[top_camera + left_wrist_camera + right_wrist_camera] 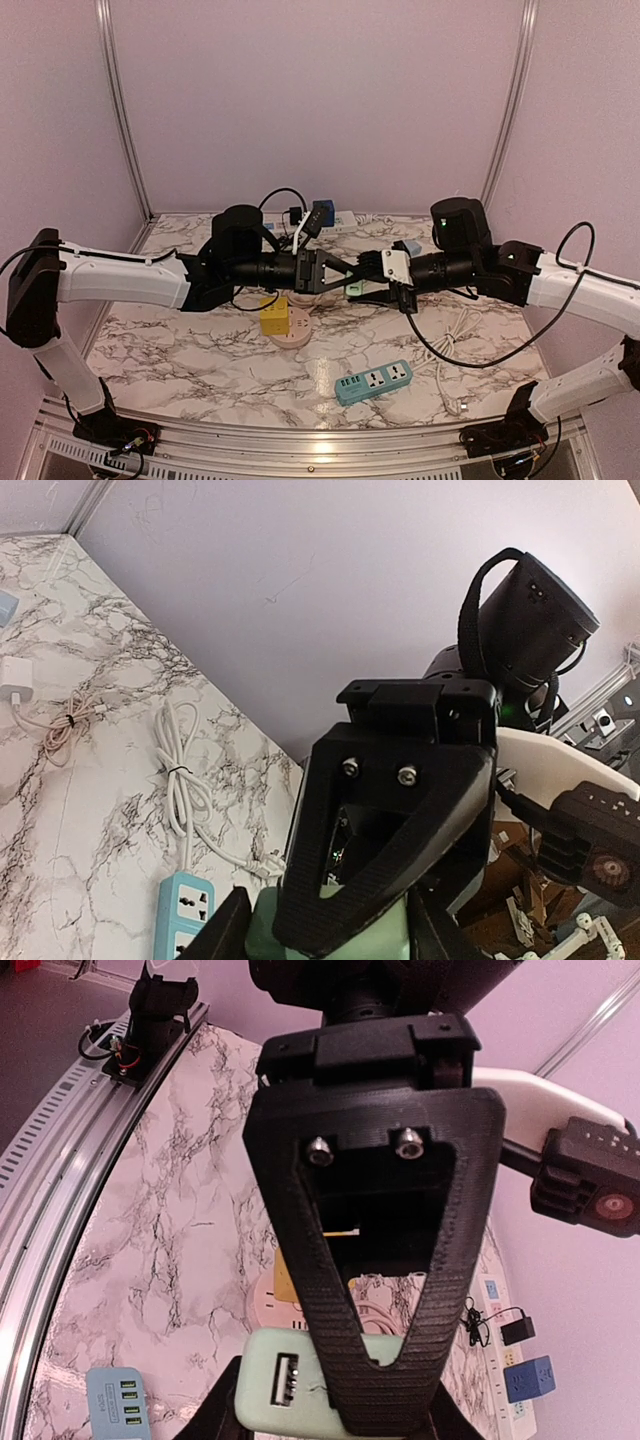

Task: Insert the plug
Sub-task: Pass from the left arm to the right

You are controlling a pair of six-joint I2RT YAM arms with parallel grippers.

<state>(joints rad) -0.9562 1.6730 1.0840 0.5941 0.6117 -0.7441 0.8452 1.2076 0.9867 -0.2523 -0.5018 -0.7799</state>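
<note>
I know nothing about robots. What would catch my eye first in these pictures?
The left arm and the right arm reach toward each other and meet in mid-air over the middle of the marble table. At the meeting point is a pale green block with a USB port. Below them a yellow cube sits on a round pink base, and a teal power strip lies nearer the front edge.
</note>
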